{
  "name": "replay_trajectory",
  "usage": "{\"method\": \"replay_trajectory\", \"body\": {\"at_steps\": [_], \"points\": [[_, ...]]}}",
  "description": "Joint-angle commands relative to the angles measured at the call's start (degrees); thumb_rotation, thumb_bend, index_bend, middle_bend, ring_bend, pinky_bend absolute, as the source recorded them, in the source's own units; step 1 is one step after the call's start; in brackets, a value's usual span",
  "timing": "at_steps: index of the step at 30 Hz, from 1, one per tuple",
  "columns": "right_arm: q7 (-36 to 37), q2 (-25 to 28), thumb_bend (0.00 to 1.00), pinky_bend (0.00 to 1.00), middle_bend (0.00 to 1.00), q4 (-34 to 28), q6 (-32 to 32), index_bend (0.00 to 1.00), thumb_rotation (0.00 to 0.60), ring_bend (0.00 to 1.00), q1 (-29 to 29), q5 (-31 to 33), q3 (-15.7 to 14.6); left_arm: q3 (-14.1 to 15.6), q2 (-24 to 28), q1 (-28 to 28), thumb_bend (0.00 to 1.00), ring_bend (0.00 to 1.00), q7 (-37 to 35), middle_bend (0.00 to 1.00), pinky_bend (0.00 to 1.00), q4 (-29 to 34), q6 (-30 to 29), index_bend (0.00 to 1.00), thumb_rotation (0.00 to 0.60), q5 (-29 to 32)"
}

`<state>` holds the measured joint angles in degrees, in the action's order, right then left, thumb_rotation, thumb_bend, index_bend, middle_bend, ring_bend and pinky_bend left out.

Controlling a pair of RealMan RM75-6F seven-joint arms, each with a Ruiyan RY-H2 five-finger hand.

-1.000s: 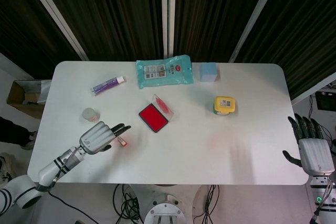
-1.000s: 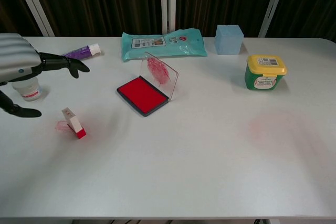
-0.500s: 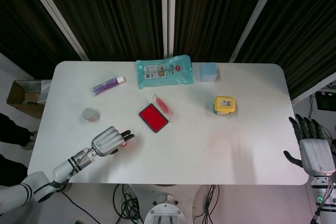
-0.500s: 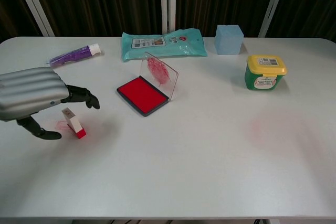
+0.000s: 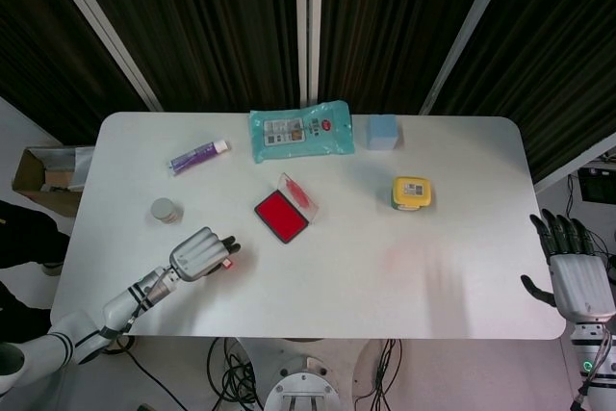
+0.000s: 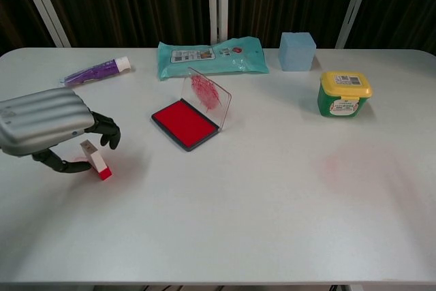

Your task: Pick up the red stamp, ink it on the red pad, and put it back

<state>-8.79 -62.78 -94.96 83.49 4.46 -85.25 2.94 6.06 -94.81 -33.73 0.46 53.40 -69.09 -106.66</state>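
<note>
The red stamp stands tilted on the white table, left of the open red ink pad with its clear lid raised. My left hand hangs over the stamp. Its fingers curl down just behind the stamp and the thumb reaches in at the stamp's left side, but no firm grip shows. From the head view the stamp peeks out at the left hand's fingertips, with the pad up to the right. My right hand is spread and holds nothing, beyond the table's right edge.
Along the back lie a purple tube, a teal wipes pack and a blue cube. A yellow-lidded green tub stands at the right. A small white jar sits near the left edge. Faint red smears mark the table.
My left hand dropped from above the table down onto the stamp, and its fingers have curled in around it. The stamp, the pad and the right hand stayed put.
</note>
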Motion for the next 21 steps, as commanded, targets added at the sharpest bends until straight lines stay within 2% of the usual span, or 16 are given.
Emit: {"method": "replay_trajectory", "body": {"at_steps": [1,21], "points": [[0.0,-0.1,0.12,0.00,0.00,0.0,0.0,0.00,0.600,0.00,0.0,0.1,0.0,0.5,-0.7,0.1,0.26,0.99,-0.6,0.48,1.00,-0.9,-0.7,0.45,0.600,0.0],[-0.9,-0.4,0.12,0.00,0.00,0.1,-0.9,0.00,0.600,0.00,0.2,0.7,-0.1,2.7,-3.0,-0.2,0.29,1.00,-4.8,0.52,1.00,-5.3,-2.4,0.50,0.600,0.8]]}}
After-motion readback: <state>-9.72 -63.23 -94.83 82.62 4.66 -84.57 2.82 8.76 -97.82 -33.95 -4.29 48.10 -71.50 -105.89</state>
